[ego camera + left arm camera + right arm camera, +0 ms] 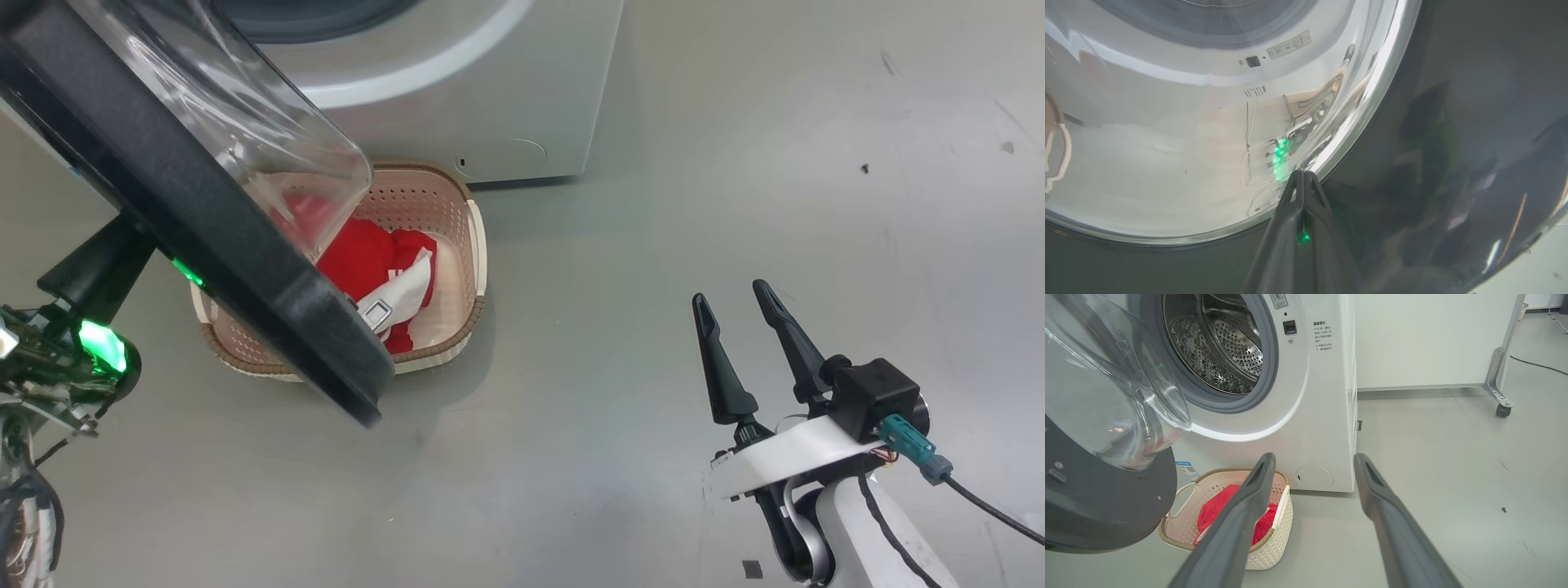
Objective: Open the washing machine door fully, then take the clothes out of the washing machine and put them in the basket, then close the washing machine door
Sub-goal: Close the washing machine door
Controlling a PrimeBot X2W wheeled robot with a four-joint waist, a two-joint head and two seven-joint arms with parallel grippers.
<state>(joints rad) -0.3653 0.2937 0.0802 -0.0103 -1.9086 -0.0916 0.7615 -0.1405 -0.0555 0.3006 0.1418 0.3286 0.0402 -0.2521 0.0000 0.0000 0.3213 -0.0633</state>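
Washing machine door (204, 245) is the big thing in the way: it's swung out, black rim and clear glass bowl cutting across the left of the head view and covering the left part of the basket (475, 245). That basket sits on the floor (620, 457) just in front of the washing machine (457, 98) (touching its base or not, can't tell), and the clothes (371, 257) are inside it, a red bundle with a white bit on top. Left gripper (1303, 175) has its fingers pressed together, tips right at the door's glossy outer face where the shiny ring meets the black rim; can't tell if they actually touch. Right gripper (731, 291) hangs over bare floor well to the right of the basket, fingers spread wide, empty. Right wrist view shows the steel drum (1224, 343) inside its grey ring, and a blue sticker (1186, 469) peeking out under the door. Floor is smooth grey with scuffs and specks. Off to the machine's right stands a white partition (1425, 339) on a caster (1502, 410), with a dark cable (1535, 364) on the floor past it. Lots of open floor right of the machine and basket; the left is tight, with the door's lower edge hanging over the basket's rim.
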